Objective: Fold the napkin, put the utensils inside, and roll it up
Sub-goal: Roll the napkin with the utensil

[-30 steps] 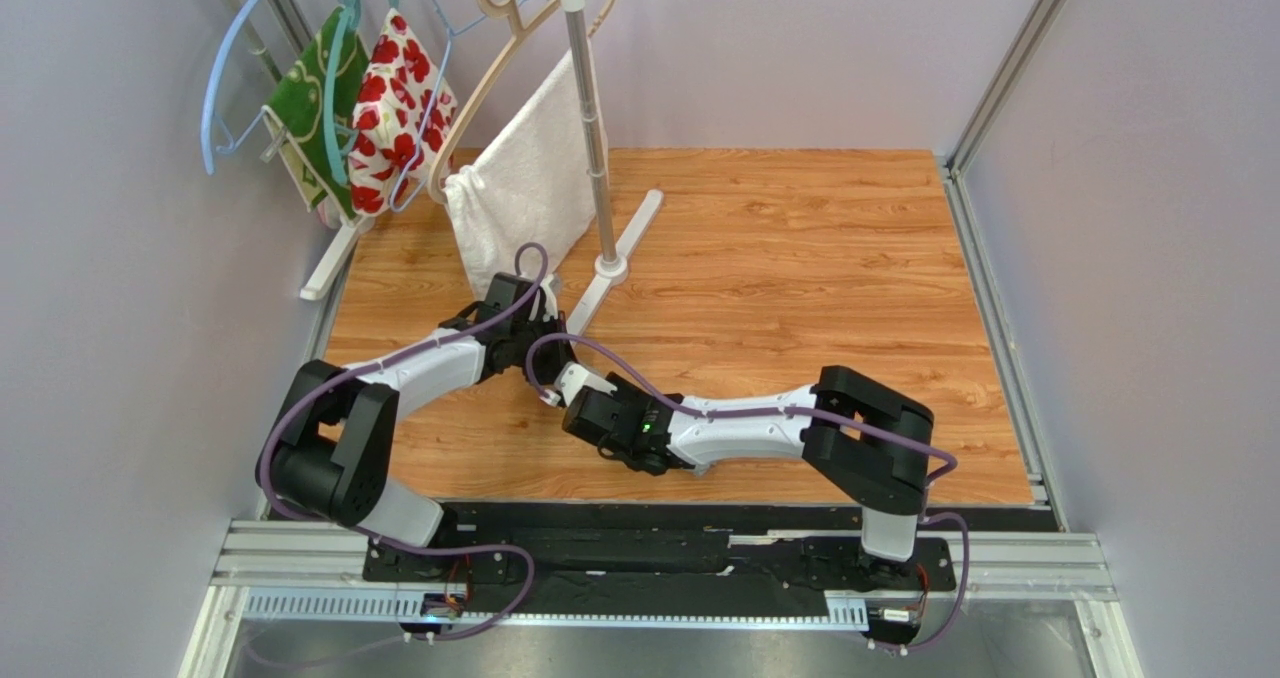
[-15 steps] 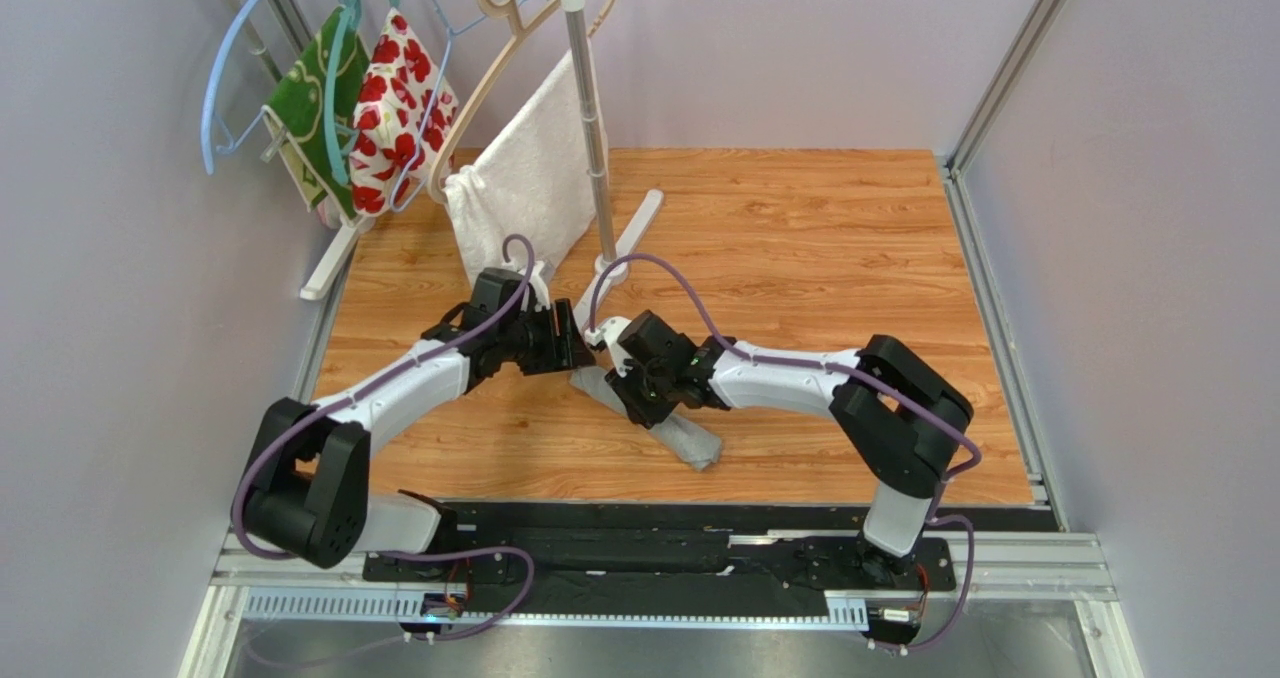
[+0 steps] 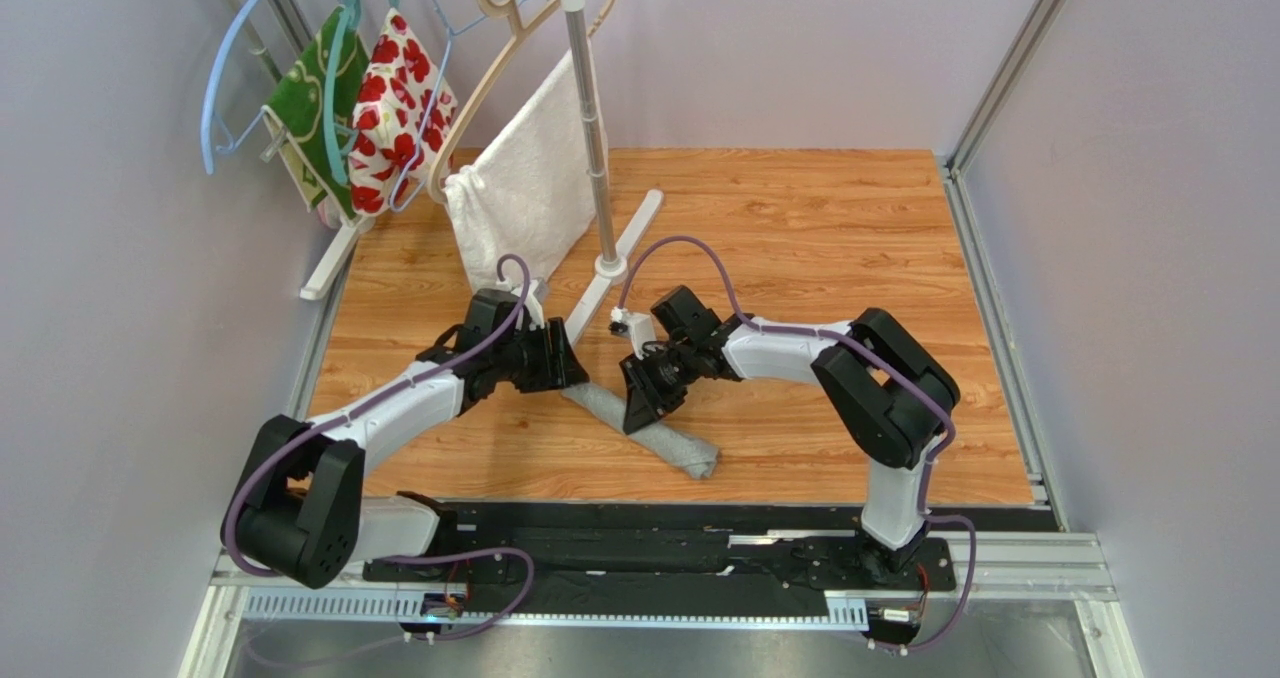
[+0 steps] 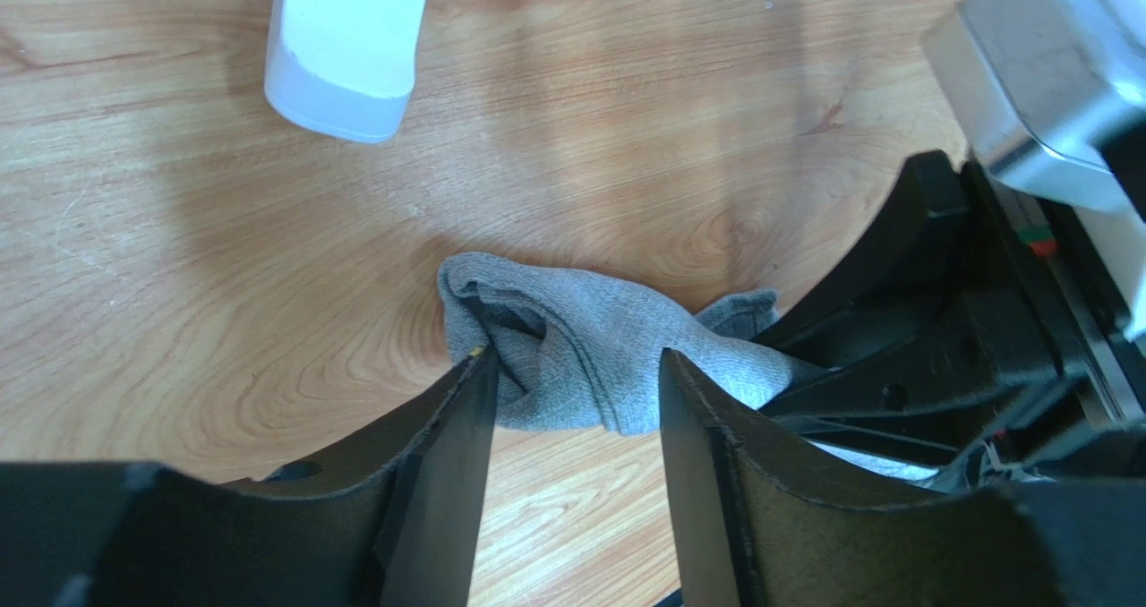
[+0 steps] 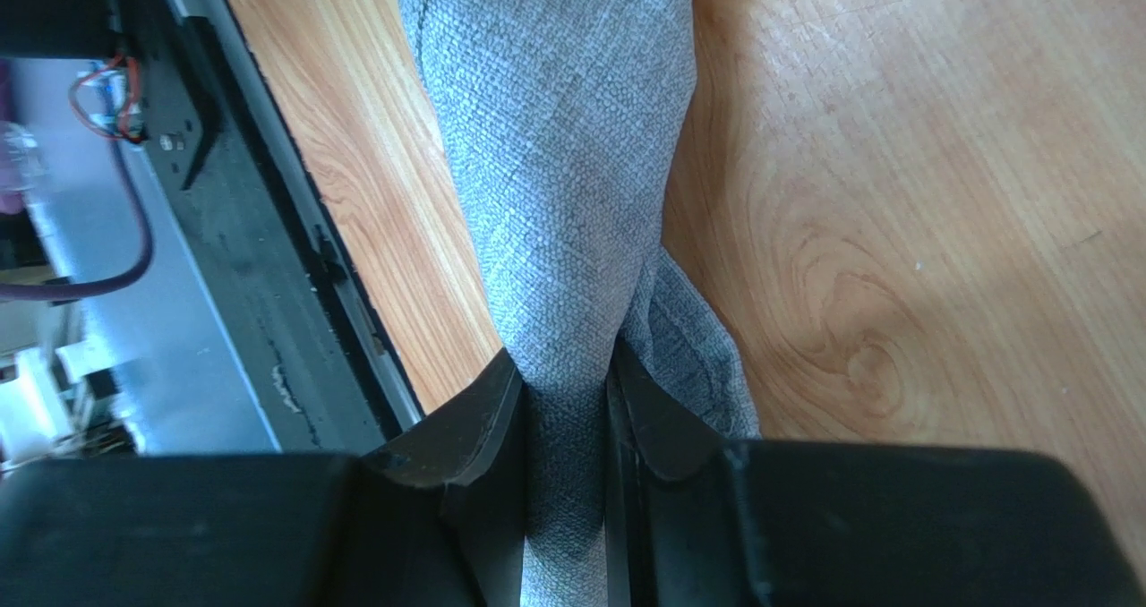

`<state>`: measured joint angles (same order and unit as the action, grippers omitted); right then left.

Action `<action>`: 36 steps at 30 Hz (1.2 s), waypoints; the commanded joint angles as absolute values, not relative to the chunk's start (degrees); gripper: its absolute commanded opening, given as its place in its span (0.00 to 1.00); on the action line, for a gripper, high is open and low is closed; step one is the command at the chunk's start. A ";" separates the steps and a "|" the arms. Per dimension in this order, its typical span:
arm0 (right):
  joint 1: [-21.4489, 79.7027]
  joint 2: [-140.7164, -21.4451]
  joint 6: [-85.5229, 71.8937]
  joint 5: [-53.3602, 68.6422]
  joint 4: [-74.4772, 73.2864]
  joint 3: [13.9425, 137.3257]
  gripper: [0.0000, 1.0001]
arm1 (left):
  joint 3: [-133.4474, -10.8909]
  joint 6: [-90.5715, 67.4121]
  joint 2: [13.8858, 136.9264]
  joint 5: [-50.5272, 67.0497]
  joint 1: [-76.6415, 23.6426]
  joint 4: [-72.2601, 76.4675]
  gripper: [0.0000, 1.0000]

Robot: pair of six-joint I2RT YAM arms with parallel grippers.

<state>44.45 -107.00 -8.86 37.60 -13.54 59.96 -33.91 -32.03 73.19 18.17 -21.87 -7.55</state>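
The napkin [image 3: 685, 452] is a grey roll lying at a slant on the wooden table, its far end toward the left arm. My right gripper [image 3: 649, 393] is shut on the roll near its middle; in the right wrist view the grey cloth [image 5: 579, 164] is pinched between the jaws of that gripper [image 5: 572, 382]. My left gripper [image 3: 568, 366] stands open at the roll's far end. In the left wrist view the crumpled end [image 4: 592, 352] shows between the fingertips of this gripper [image 4: 576, 365]. The utensils are hidden.
A clothes rack stands at the back left with a white towel [image 3: 519, 183] and flowered fabrics [image 3: 394, 101] on hangers. Its white foot [image 3: 609, 267] reaches close behind both grippers. A black rail [image 3: 676, 536] runs along the near table edge.
The left gripper went from shut to open and hardly moved. The right gripper closed on the roll and turned, uncovering the roll.
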 commanded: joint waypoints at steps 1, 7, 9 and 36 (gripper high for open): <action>43.16 -109.42 -10.28 42.80 -11.25 61.26 0.18 | -32.79 -32.78 73.47 20.39 -21.80 -3.00 0.54; 42.72 -110.83 -10.37 43.86 -11.34 62.05 0.18 | -32.08 -33.31 76.19 22.23 -21.71 -0.35 0.48; 42.71 -110.92 -10.46 43.86 -11.34 62.23 0.19 | -32.17 -33.57 77.78 23.55 -21.71 1.21 0.44; 63.88 -96.50 1.84 -15.90 -19.34 65.83 0.56 | -42.71 -30.85 87.98 20.39 -21.71 -9.84 0.00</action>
<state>60.49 -94.96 -3.81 -1.02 -20.27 66.67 -41.01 -32.67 87.20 21.93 -21.78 -8.01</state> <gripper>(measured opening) 0.547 0.027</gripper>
